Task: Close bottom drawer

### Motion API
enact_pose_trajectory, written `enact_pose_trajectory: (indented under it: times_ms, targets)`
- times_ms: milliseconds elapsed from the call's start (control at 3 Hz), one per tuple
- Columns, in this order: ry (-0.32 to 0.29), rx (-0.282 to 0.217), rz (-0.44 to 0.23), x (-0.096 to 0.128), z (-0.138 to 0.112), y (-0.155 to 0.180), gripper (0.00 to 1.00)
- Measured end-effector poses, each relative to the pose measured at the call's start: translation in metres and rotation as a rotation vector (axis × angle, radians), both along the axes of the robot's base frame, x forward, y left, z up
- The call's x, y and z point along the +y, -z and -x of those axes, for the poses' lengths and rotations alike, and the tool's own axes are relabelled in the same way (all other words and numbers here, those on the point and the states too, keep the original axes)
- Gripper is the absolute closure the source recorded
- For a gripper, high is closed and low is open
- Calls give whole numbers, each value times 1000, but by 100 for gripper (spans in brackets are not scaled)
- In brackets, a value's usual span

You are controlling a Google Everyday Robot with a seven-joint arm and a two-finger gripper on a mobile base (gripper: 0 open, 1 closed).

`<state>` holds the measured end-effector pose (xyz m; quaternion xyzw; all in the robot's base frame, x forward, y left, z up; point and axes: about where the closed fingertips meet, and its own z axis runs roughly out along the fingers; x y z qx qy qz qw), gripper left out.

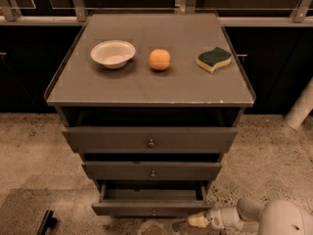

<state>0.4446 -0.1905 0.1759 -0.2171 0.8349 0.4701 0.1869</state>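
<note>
The bottom drawer (152, 208) is the lowest, slimmest grey-brown front of the cabinet, with a tiny round knob. It stands pulled out a little, its inside showing as a narrow strip. My gripper (196, 221) is at the lower right, its cream tip pointing left. The tip lies just below the drawer front's right end, very near it. The white arm runs off to the bottom right corner.
The mid drawer (152, 171) and top drawer (150, 140) sit above. On the cabinet top (88, 89) are a white bowl (113, 53), an orange (160, 59) and a green-yellow sponge (213, 59). A dark object (45, 222) lies on the speckled floor at the lower left.
</note>
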Motion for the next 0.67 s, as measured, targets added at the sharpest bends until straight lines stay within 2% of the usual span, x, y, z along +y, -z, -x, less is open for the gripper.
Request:
enact_pose_trajectory:
  times_ms: [333,667]
  targets:
    - [18,-67,70,2,-35,-4,100]
    - [19,-67,71,2,-35,-4,100]
